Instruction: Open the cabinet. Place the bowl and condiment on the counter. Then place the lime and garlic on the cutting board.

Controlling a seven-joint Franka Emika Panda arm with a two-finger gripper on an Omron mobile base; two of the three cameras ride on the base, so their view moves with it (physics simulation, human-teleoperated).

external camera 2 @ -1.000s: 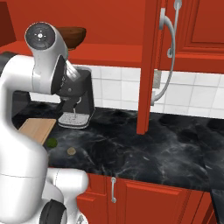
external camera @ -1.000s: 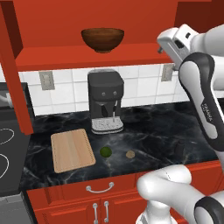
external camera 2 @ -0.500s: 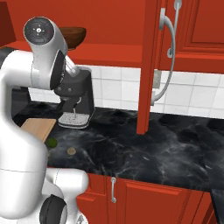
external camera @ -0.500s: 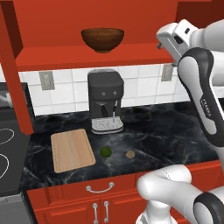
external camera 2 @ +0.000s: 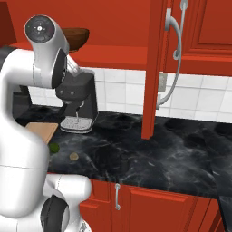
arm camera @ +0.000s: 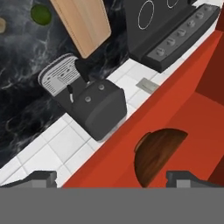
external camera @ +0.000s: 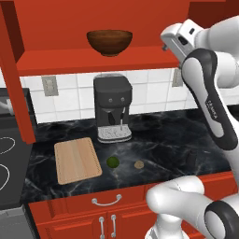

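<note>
The red cabinet (external camera: 70, 63) stands open, its doors swung out edge-on (external camera 2: 155, 68). On its shelf sits the dark brown bowl (external camera: 109, 42) (external camera 2: 77, 36) (arm camera: 157, 153). My gripper (external camera: 164, 45) (arm camera: 113, 178) hovers open at shelf height, right of the bowl and apart from it, with nothing between its fingers. On the black counter (external camera: 163, 140) lie the cutting board (external camera: 77, 159) (arm camera: 85, 22), the lime (external camera: 112, 162) (arm camera: 40, 14) and the garlic (external camera: 138, 164) (external camera 2: 73, 156). A small dark condiment (external camera: 190, 158) stands on the counter further right.
A black coffee machine (external camera: 112, 109) stands against the tiled wall under the shelf. A stove (external camera: 4, 168) adjoins the counter on the left. The right door's long silver handle (external camera 2: 174, 59) juts out over the counter. Lower red cabinets (external camera: 107, 219) run below.
The hand has drifted slightly left and up toward the bowl. Its jaws stay wide apart, and nothing on the counter has moved.
</note>
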